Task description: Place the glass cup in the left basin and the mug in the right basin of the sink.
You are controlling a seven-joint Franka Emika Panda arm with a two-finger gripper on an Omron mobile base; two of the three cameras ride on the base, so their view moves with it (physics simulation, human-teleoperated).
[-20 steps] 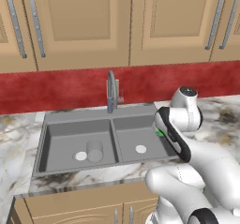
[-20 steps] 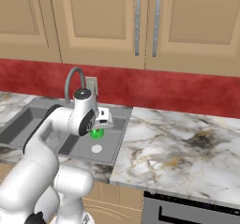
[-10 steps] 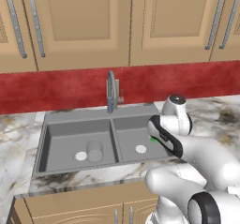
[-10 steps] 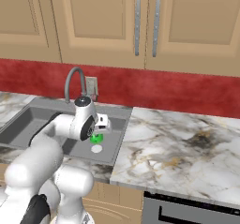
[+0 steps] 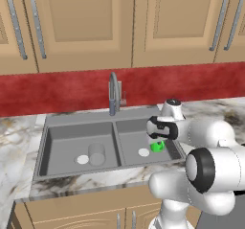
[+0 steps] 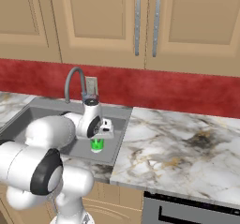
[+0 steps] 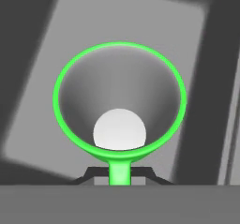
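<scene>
1. Looking straight down from the hand, the hand view shows the inside of the mug (image 7: pixel 119 101): a bright green round rim, with the pale round bottom (image 7: pixel 119 130) seen through its open top.
2. The hand view also shows the mug's little green handle (image 7: pixel 119 171) at the bottom, between the two dark finger tips. The gripper (image 7: pixel 119 174) is pinching the mug there.
3. The left base view shows the mug (image 5: pixel 157 146) from the side, as a small green shape under the gripper (image 5: pixel 158 138). It hangs over the right basin (image 5: pixel 139 138), near that basin's pale drain (image 5: pixel 143 152).
4. The left base view shows the glass cup (image 5: pixel 96 154). It stands upright in the left basin (image 5: pixel 67 144), just beside that basin's round drain (image 5: pixel 82 159).
5. The right base view shows the mug (image 6: pixel 97 145) below the gripper (image 6: pixel 98 136), low in the right basin (image 6: pixel 115 134). It is too hard to tell if the mug touches the bottom.
6. Both base views show the curved grey faucet (image 5: pixel 113 93) at the back of the sink (image 5: pixel 48 127), in front of the red wall.
7. The right base view shows a long marble counter (image 6: pixel 187 143) to the right of the sink (image 6: pixel 28 110), with wooden cupboards (image 6: pixel 145 21) above.
</scene>
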